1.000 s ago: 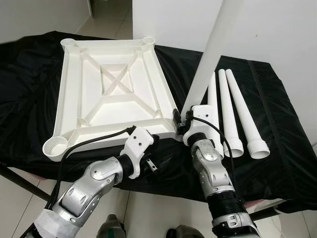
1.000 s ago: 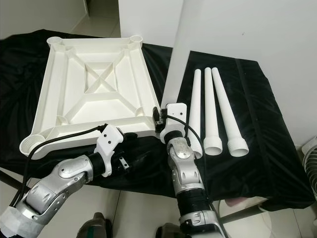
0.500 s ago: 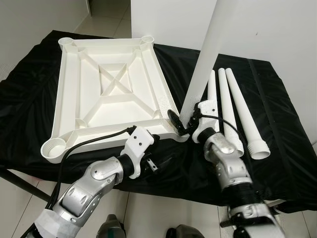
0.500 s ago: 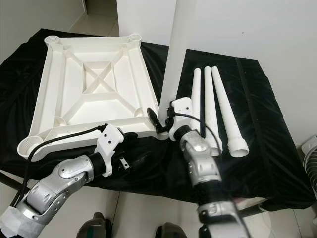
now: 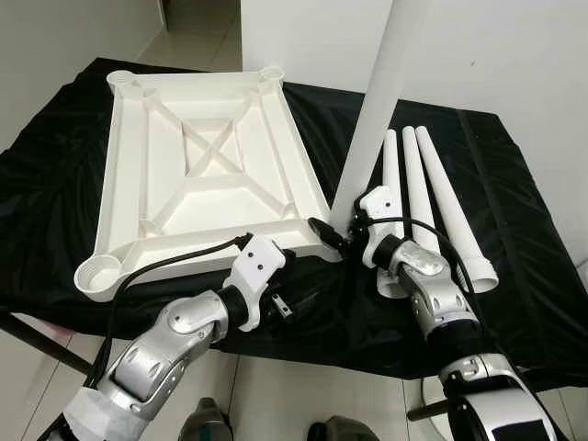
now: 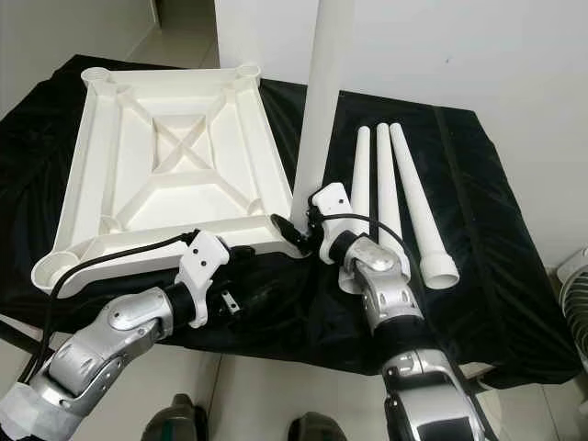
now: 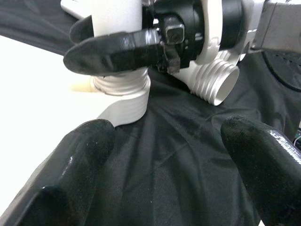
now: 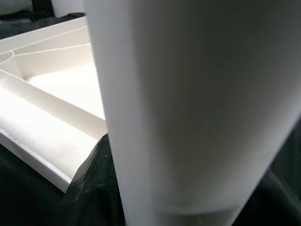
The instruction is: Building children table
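Note:
The white tabletop [image 5: 211,175] lies upside down on the black-covered table. A white leg [image 5: 381,101] stands nearly upright in the tabletop's near right corner socket. My right gripper [image 5: 335,234] is shut on that leg just above its threaded base [image 7: 120,87]. In the right wrist view the leg [image 8: 188,103] is very close, with the tabletop [image 8: 56,94] behind it. My left gripper [image 7: 164,165] is open and holds nothing. It hovers over the cloth at the table's front edge, facing that corner.
Three loose white legs [image 5: 432,197] lie side by side on the black cloth [image 5: 514,276] to the right of the tabletop, threaded ends toward me. A white wall stands behind. Tiled floor [image 5: 276,404] lies below the front edge.
My right forearm has swung out to the right while its gripper stayed on the leg. The leg now stands a little more upright. The left arm has not moved.

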